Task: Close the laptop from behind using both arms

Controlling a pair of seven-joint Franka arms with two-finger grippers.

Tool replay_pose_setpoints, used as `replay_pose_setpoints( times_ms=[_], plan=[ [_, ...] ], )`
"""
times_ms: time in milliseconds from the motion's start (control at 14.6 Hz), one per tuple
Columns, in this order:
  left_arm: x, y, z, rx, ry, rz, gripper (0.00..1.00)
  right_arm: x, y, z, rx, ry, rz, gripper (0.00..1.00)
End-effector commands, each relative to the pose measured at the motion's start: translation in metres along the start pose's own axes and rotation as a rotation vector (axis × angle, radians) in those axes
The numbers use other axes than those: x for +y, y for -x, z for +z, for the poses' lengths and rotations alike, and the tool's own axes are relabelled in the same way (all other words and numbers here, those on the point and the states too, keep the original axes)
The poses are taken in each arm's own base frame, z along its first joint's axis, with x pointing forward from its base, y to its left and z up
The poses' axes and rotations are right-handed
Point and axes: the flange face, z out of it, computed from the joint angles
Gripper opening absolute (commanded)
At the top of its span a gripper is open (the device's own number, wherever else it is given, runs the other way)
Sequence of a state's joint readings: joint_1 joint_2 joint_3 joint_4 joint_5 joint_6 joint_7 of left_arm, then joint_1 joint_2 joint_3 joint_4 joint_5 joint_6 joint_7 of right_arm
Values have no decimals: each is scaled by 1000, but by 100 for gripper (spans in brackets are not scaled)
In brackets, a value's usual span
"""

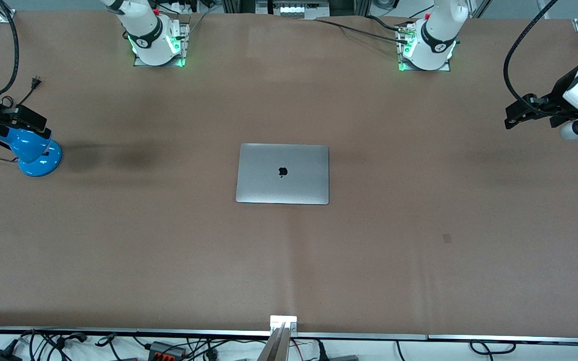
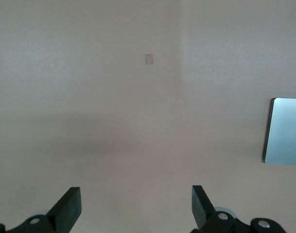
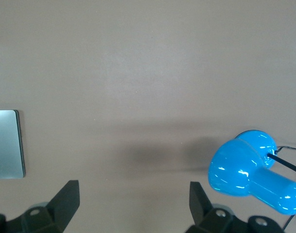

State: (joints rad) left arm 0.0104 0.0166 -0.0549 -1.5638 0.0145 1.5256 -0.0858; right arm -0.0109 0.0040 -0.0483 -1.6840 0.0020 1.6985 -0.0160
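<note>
While the laptop [image 1: 282, 174] lies shut mid-tabletop [image 1: 168, 250], both arms wait wide: left gripper [image 2: 136, 206] and right gripper [image 3: 134, 204], fingers apart. Stiff, slick metal, probably scratch-prone; press its lid's edge, don't pinch.

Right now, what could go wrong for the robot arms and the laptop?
The laptop already lies shut, so pressing it more might only scratch its lid. The right claw hangs open over the blue lamp and, swinging in, could knock it. The left claw, open over bare table, looks safest.
</note>
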Motion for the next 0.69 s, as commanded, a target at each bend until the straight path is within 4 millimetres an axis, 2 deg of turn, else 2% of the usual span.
replay_pose_setpoints(
  times_ms=[0,618],
  plan=[
    [9,0,-8,16,12,29,100,0,8,-1,-14,10,-19,100],
    [10,1,-9,12,20,30,100,-1,7,-2,-11,7,-18,100]
  ],
)
